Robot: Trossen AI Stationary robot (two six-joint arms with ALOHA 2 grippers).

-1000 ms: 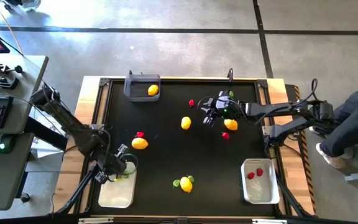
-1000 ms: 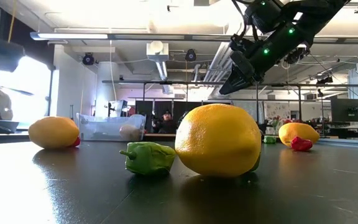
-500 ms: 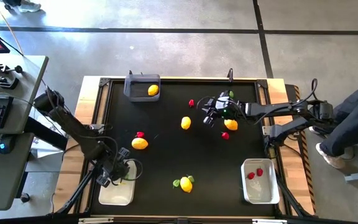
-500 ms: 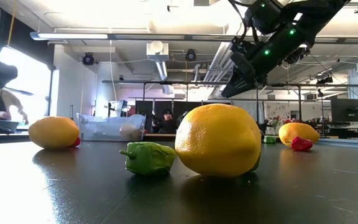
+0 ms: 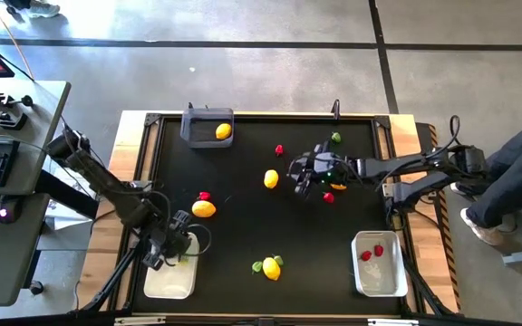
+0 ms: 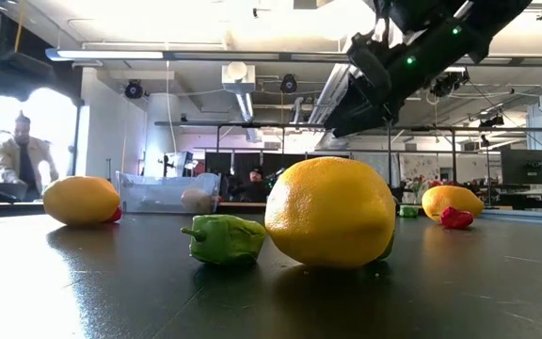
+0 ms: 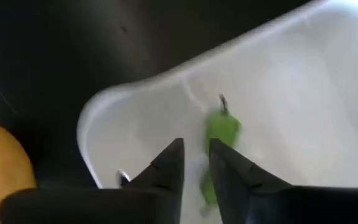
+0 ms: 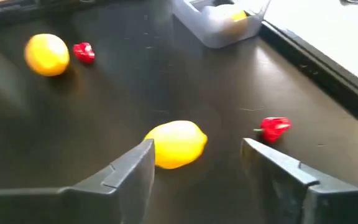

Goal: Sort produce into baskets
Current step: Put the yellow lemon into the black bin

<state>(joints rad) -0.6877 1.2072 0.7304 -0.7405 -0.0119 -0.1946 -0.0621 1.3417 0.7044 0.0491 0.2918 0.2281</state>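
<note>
My left gripper (image 5: 172, 249) hovers over the far end of the near-left white basket (image 5: 166, 282), its fingers (image 7: 196, 149) a little open with nothing between them. A green piece (image 7: 222, 127) lies in that basket just beyond the fingertips. My right gripper (image 5: 298, 181) hangs wide open above the table's middle and points toward a yellow lemon (image 5: 271, 178) that rests on the black mat. In the right wrist view that lemon (image 8: 176, 144) lies just ahead of the spread fingers (image 8: 197, 148). An orange fruit (image 5: 337, 185) sits partly under the right arm.
A dark grey basket (image 5: 196, 127) at the far left holds a yellow fruit (image 5: 224, 131). The near-right white basket (image 5: 381, 279) holds two red pieces (image 5: 372, 253). Loose on the mat are red pieces (image 5: 279, 149) (image 5: 328, 196), a green piece (image 5: 335, 138), a lemon with a red piece (image 5: 204, 209), and a lemon with green pieces (image 5: 271, 268).
My right gripper has swung toward the table's left and near side, closer to the yellow lemon in the middle. My left gripper has stayed over the near-left white basket with only a small shift. The fruits on the mat have not moved.
</note>
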